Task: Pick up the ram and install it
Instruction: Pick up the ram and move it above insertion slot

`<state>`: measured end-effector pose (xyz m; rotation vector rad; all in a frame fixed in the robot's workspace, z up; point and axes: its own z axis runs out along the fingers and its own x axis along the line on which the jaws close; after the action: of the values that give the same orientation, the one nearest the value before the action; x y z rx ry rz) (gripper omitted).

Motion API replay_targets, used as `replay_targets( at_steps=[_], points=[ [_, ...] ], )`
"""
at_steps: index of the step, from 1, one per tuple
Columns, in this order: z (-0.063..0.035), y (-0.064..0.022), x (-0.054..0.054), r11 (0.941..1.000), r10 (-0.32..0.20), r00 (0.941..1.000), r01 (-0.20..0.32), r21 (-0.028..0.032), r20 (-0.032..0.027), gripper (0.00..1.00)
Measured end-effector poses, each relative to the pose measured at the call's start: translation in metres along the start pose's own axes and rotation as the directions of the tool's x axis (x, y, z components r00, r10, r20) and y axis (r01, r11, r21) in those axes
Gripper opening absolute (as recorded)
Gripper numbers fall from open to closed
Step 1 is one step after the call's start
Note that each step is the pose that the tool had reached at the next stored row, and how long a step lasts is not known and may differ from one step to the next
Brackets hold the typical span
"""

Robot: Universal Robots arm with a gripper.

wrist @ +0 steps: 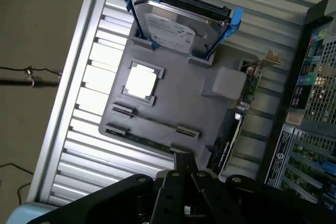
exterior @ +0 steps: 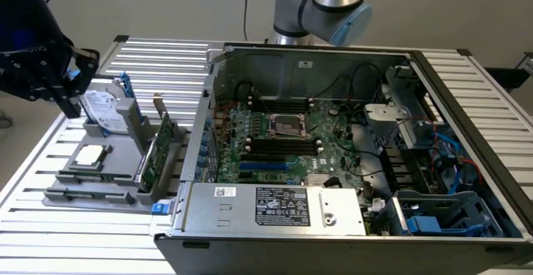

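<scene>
The ram (wrist: 140,140) is a thin green stick lying in the outer slot of a grey holder tray (wrist: 178,98), far from the hard drive. My gripper (wrist: 184,167) hovers above the tray, its black fingers pressed together with nothing between them. In the exterior view the gripper (exterior: 68,103) hangs over the far left corner of the tray (exterior: 117,163), beside the hard drive. The open computer case (exterior: 333,138) with its motherboard and black memory slots (exterior: 283,143) lies at the exterior view's right.
The tray also carries a hard drive in a blue bracket (exterior: 104,110), a processor chip (exterior: 90,156) and a tall green expansion card (exterior: 158,150) standing on edge. A power supply (exterior: 275,206) fills the case's front. The table is ribbed metal slats (exterior: 75,237).
</scene>
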<state>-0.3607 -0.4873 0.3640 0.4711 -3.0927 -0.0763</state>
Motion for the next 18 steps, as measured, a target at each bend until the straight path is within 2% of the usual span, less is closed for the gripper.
replay_targets(
  at_steps=[5,9,13,18],
  points=[
    [0.004,-0.0002,0.0,0.9959,-0.09,0.9959,0.09,0.0002,-0.0046,0.11],
    [0.0065,-0.0003,0.0,0.9866,-0.163,0.9866,0.163,0.0001,-0.0083,0.11],
    [0.008,-0.0004,0.0,0.9724,-0.233,0.9723,0.233,-0.0008,-0.0135,0.11],
    [0.0092,-0.0005,0.0,0.9471,-0.321,0.9468,0.321,-0.0019,-0.0238,0.11]
  ],
)
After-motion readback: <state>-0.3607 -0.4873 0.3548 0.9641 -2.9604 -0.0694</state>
